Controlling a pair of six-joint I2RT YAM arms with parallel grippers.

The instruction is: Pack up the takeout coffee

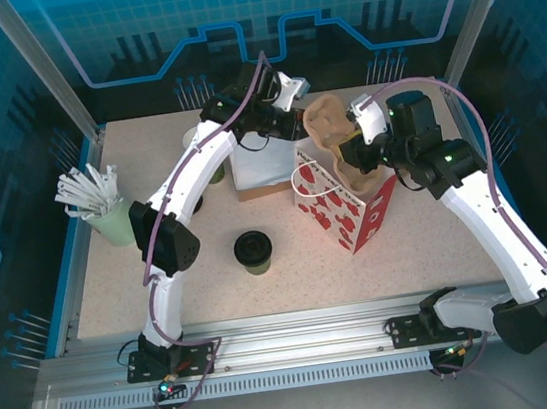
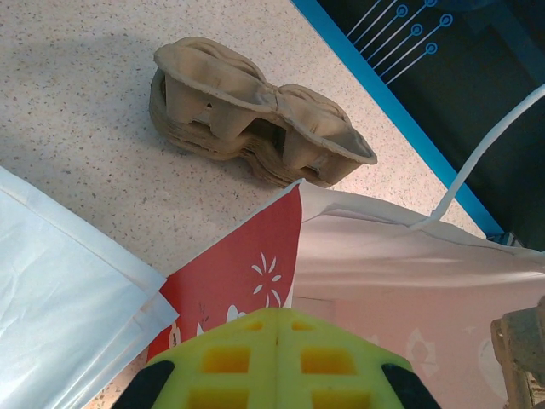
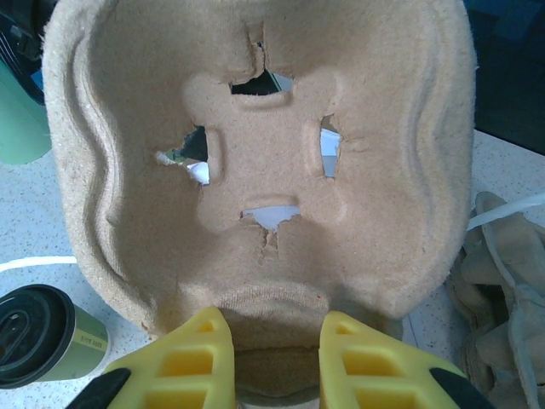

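Coffee: the small dark green paper cup with a round black plastic lid (image 1: 254,251) stood upright on the speckled worktop (image 1: 188,287). It was at about 8 o'clock from the red-and-white paper gift bag (image 1: 330,212) and well apart from both claws.
Right claw: the right claw (image 3: 274,328) pinched the rim of a brown moulded pulp cup tray (image 3: 264,153), held tilted at the gift bag's mouth.
Left claw: the left claw (image 2: 277,319) had its yellow fingers pressed together on the gift bag's top edge.
Tray stack: a stack of brown pulp trays (image 2: 255,119) lay just beside the gift bag, at its 12 o'clock.
Sticks: a pale mint cup of white sticks (image 1: 109,221) stood near the worktop's 9 o'clock edge.
White bag: a flat white paper bag (image 1: 261,171) lay at 10 o'clock from the gift bag.
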